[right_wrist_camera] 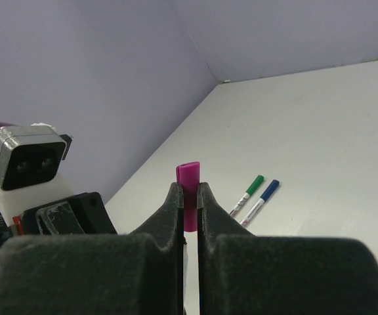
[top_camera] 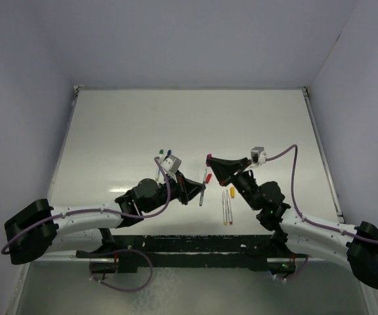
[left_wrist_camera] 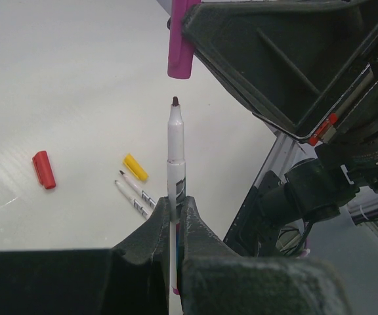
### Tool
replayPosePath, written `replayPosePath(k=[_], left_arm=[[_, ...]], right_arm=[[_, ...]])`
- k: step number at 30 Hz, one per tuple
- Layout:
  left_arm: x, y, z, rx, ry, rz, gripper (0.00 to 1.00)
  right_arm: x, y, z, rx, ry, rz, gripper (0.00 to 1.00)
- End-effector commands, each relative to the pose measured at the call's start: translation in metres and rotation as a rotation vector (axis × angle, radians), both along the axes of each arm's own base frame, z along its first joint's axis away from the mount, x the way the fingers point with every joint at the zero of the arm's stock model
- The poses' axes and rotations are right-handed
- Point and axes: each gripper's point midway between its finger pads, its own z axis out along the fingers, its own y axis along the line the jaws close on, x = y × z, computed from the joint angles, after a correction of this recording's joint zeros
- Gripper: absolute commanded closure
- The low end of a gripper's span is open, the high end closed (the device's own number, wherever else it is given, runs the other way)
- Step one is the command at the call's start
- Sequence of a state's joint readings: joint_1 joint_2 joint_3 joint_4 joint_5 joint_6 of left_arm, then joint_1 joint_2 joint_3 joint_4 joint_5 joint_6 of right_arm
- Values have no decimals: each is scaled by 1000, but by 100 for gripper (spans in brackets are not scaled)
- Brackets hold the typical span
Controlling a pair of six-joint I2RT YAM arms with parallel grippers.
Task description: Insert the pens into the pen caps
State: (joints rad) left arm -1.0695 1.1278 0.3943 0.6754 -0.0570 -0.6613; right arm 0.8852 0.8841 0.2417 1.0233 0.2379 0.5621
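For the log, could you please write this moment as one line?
left gripper: shut on pen; right gripper: shut on magenta cap; not joined

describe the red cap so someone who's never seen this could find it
On the white table, two bare pens lie side by side near the left gripper. Two loose caps lie by them: the red cap is the one lying alone, farther from the pens than the yellow cap.

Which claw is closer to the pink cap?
Right. The right gripper is shut on the pink cap. The left gripper holds a pen whose tip points at the cap, just short of it.
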Motion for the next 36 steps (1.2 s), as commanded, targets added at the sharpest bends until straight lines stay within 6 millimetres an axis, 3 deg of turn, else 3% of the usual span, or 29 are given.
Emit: replayPosePath(k=[1, 36], left_arm=[[2, -3, 19, -61, -33, 7, 100], [10, 6, 29, -92, -58, 70, 100]], right_arm=[[-5, 3, 19, 62, -38, 29, 100], [-12, 12, 2, 32, 1, 89, 100]])
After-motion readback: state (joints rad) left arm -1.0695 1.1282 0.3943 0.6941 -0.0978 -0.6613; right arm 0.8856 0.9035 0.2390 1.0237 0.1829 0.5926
